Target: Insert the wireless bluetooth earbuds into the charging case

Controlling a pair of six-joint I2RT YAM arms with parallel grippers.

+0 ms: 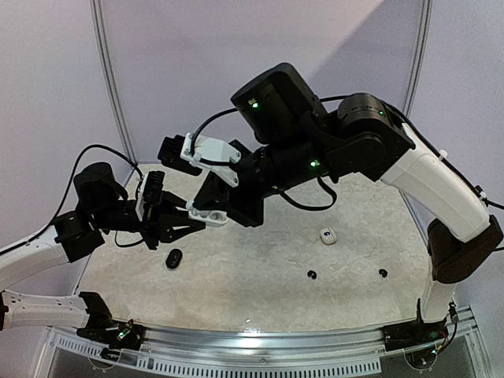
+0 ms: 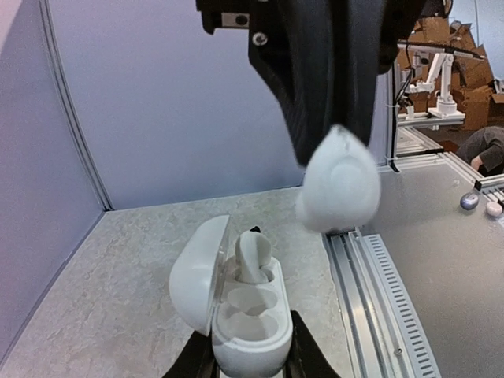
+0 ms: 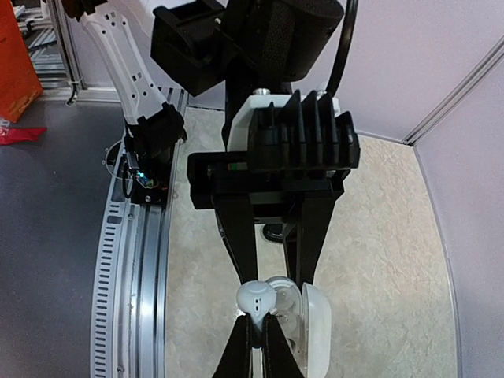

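The left gripper [image 2: 248, 358], fingers clamped on the lower shell of the open white charging case [image 2: 260, 346], presents the case with its long axis running left to right and its lid [image 2: 197, 272] swung back toward the far side. One white earbud [image 2: 252, 256] sits in the right-hand pocket, and the left-hand pocket [image 2: 244, 311] is vacant. The right gripper [image 3: 257, 315], fingers pinched shut on a second white earbud [image 3: 256, 298], hangs above the case, offset toward its near side. The coming move therefore probably calls for a short shift farther in, then a descent into the vacant pocket
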